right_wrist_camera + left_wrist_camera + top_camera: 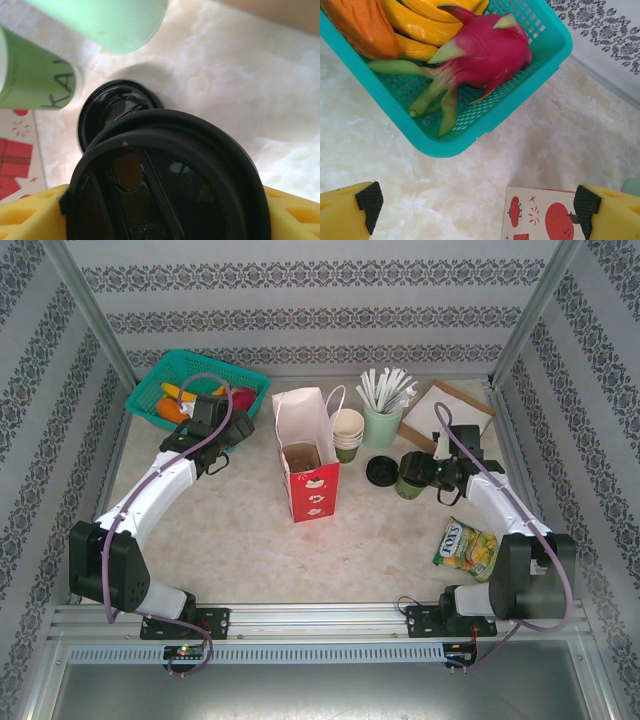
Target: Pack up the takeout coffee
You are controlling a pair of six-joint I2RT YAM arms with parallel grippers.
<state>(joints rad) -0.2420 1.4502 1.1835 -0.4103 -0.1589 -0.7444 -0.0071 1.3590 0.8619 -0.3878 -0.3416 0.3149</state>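
Glossy, smooth black plastic on the lid of the matt paper dark green cup, shiny perforated turquoise plastic for the basket, printed red paper for the bag, pale marbled stone-look sheen across the tabletop.

Lidded takeout coffee in right tool

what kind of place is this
Likely a robot test booth staged as a café counter: wallpapered panels in a metal frame, two arms bolted at the table edge, takeout props like a red paper bag and lidded coffee cup.
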